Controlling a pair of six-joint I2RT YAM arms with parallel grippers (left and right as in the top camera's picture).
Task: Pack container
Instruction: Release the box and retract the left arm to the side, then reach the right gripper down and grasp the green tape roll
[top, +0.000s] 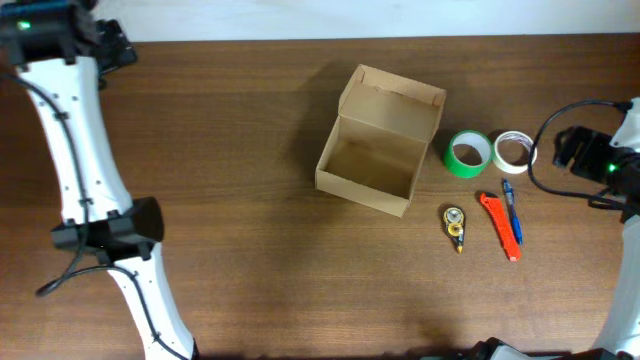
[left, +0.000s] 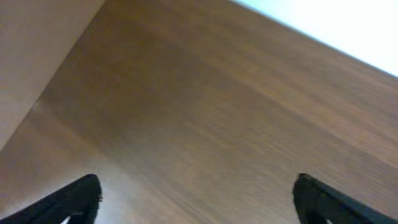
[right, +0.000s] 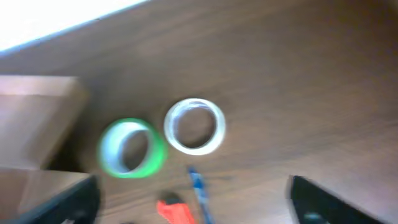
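Overhead view: a small plain brown cardboard box (top: 360, 190) sits near the middle of the dark wooden table (top: 240, 260), open, with its lid flap standing up on the far side.
Beside the box: a green roll of tape (top: 467, 154) lies just to its right, and a white roll of tape (top: 514, 150) sits right against the green one.
Nearer the front: a small yellow tape dispenser (top: 455, 225), an orange utility knife (top: 499, 226) and a blue pen (top: 512, 213) lie close together.
Left gripper (left: 196, 193): its black fingers are spread wide, with only table wood between them. It is over the far left corner, well apart from the box.
Right gripper (right: 193, 199): its fingers are also spread wide, gripping nothing. It hangs just to the right of the two rolls, and the box is off to the left of its jaws, beyond the green roll.
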